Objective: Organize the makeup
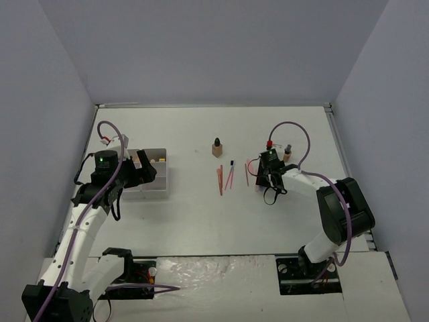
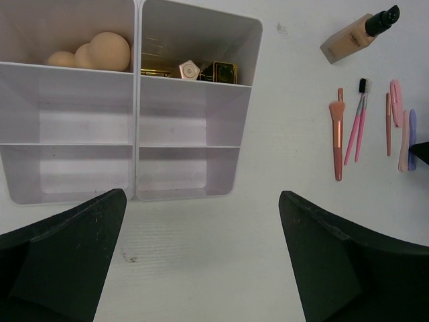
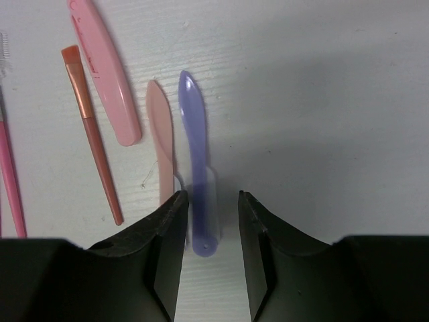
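Note:
In the right wrist view a lilac stick (image 3: 196,161) lies on the table between the tips of my right gripper (image 3: 211,225). The jaws are open around its near end and do not clamp it. A peach stick (image 3: 161,131), a pink stick (image 3: 104,67) and a red-handled brush (image 3: 90,141) lie to its left. My left gripper (image 2: 201,261) is open and empty, just in front of the white organizer (image 2: 137,144). Peach sponges (image 2: 94,52) and lipstick tubes (image 2: 208,69) sit in its far compartments. One tan bottle (image 1: 217,148) stands mid-table and another (image 1: 287,153) stands behind the right gripper (image 1: 261,180).
More brushes (image 2: 337,137) and thin pink sticks (image 2: 358,124) lie in a row between the organizer (image 1: 159,180) and the right gripper. The organizer's near compartments hold nothing. Grey walls enclose the white table.

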